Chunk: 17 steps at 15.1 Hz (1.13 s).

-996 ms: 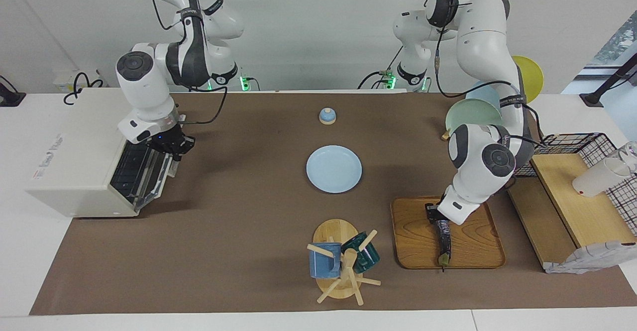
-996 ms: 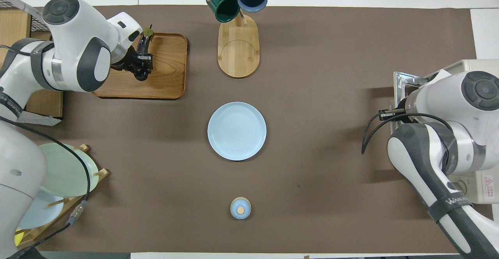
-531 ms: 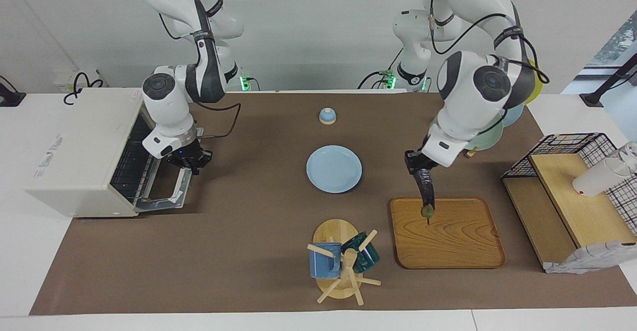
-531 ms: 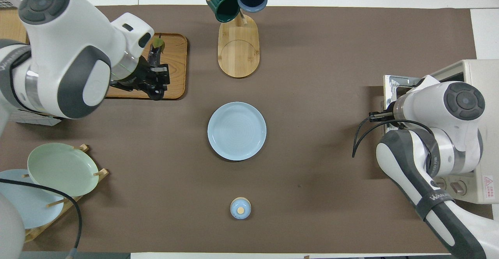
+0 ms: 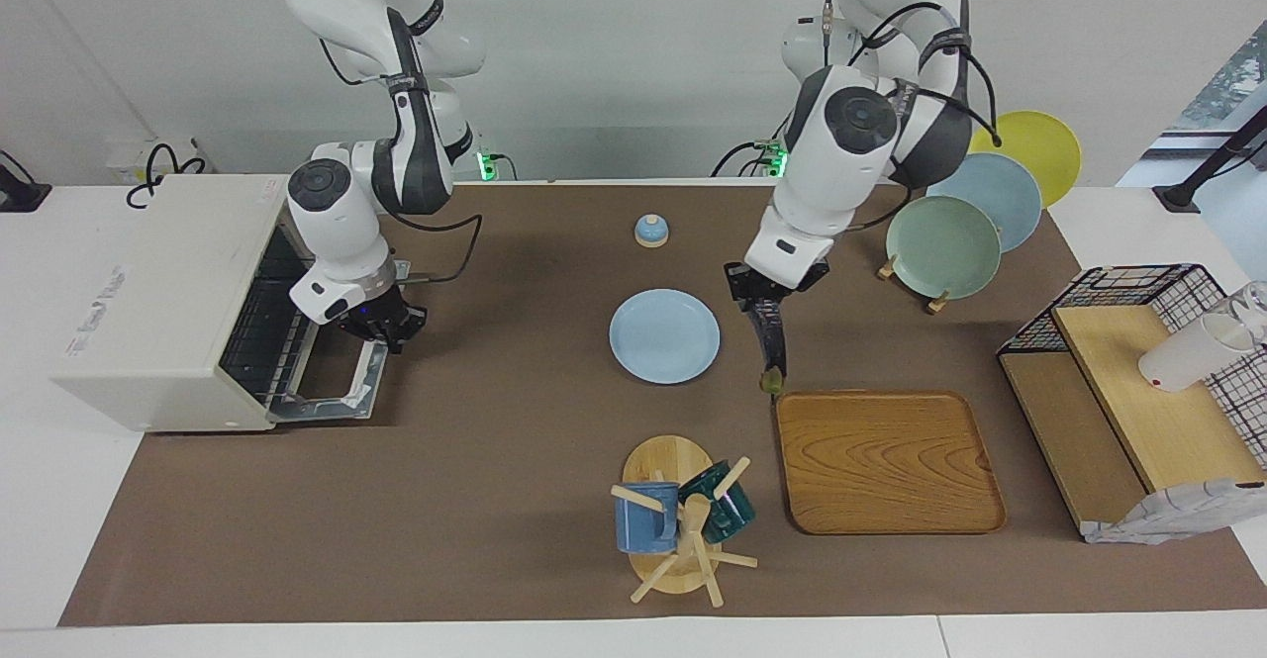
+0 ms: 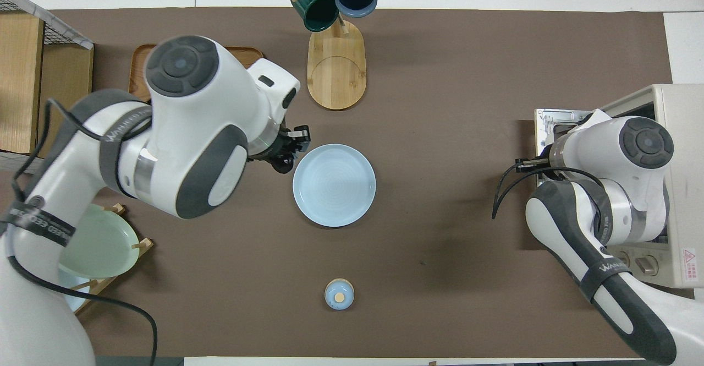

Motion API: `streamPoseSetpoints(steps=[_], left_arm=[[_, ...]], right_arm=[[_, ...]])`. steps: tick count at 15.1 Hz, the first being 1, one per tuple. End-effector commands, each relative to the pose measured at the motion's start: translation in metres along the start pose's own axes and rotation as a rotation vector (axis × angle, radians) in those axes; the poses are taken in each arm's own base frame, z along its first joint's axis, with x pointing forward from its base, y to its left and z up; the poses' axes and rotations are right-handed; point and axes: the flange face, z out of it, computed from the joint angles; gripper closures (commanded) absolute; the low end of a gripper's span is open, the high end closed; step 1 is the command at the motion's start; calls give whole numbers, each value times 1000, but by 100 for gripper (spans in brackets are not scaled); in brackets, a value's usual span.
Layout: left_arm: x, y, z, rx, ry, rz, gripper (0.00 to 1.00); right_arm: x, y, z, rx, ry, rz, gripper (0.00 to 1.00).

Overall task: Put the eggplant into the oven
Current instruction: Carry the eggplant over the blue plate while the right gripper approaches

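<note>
Two risks from here, both my read. The left gripper (image 5: pixel 760 304) is clamped on the stem-free end of the eggplant (image 5: pixel 771 346), which hangs nearly straight down in the air with its green tip low, over bare mat between the blue plate (image 5: pixel 664 335) and the wooden tray (image 5: pixel 888 460). Holding one end of a long glossy thing means it can swing or slip out on a fast traverse toward the right arm's end of the table. The low tip could also clip the plate if the carry drops. The oven (image 5: pixel 163 302) sits at the right arm's end, its door (image 5: pixel 332 383) folded down and the wire rack visible inside. The right gripper (image 5: pixel 381 327) has its fingertips together with nothing in them and sits at the door's outer edge, directly in front of the opening. If it stays there, the incoming arm collides with it or can't reach the rack. A vertical eggplant also needs tilting flat to enter the mouth; a bad angle jams it against the door or top edge.
</note>
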Motion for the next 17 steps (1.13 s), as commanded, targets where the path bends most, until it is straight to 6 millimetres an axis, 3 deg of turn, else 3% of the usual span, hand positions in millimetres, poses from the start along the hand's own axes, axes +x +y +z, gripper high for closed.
streamPoseSetpoints(steps=[1,3,7,8,10,11,12,15,17], left_arm=[[-30,-5,33,-22,25,-16,100],[-43,4,56,-14,13,2,100],[-49,6,66,-25,27,-11,100],[-50,4,70,-20,22,-10,100],[-49,3,70,-22,24,-4,100],[-48,2,70,-22,24,-6,54],[-46,2,68,-20,22,-8,1],[-32,-10,55,-22,29,-19,0],[-16,-22,36,-10,14,-20,0]], right_arm=[[3,-3,9,7,16,44,100],[6,-33,5,14,20,42,100],[16,-105,-29,21,14,86,100],[17,-120,-37,22,15,91,95],[21,-150,-56,21,8,101,75],[26,-157,-68,18,5,99,67],[29,-165,-81,16,-2,87,58],[31,-187,-106,10,-16,51,58],[30,-199,-108,8,-19,38,58]])
